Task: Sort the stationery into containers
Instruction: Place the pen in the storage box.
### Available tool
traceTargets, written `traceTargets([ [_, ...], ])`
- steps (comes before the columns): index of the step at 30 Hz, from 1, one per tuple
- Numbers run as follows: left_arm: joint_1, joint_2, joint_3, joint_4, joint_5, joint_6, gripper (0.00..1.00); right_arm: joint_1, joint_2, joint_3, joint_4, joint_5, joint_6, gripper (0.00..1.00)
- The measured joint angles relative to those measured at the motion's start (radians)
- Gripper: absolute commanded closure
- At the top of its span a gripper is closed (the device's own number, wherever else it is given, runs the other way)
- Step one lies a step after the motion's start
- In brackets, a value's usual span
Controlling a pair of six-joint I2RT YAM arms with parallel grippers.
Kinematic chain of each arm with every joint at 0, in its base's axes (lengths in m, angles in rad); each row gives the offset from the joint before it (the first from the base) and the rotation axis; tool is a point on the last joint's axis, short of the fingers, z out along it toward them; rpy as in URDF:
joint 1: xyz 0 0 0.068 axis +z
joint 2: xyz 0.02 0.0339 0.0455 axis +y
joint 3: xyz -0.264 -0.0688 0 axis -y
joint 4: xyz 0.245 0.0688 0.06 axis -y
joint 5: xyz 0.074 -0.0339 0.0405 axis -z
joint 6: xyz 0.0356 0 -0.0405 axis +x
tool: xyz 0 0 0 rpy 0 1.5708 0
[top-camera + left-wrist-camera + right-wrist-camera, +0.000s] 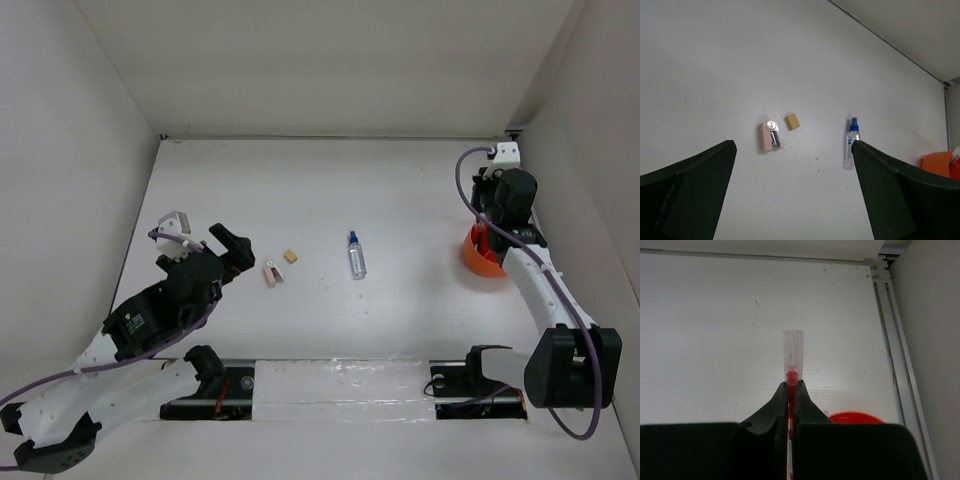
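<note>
Pinching the red pen (792,355) shut-tight, the right hand (791,390) has its long axis running along the fingers, clear cap fwd, w/ the orange cup (855,416) just below, a bit right of the tips. Left hand (792,146) gapes wide, empty; pink-white piece (769,135), eraser (792,121) & bottle (852,142) lie ahead of it on the desk (715,60), well apart from the cup

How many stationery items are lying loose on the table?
3: pink-white piece left of centre, tan eraser beside it, blue-capped bottle mid-table. Others may sit hidden in the orange cup.

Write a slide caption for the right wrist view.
Shut right gripper pinches a clear-capped red pen beside the orange cup.
</note>
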Motion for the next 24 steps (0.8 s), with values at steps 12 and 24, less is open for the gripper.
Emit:
traceTargets([
  [12, 0.000, -0.001, 0.000, 0.021, 0.018, 0.023, 0.00, -0.005, 0.056, -0.033, 0.001, 0.130, 0.010, 1.00],
  [24, 0.000, -0.023, -0.001, 0.023, 0.021, 0.027, 0.00, -0.005, 0.077, -0.033, 0.002, 0.179, 0.011, 1.00],
])
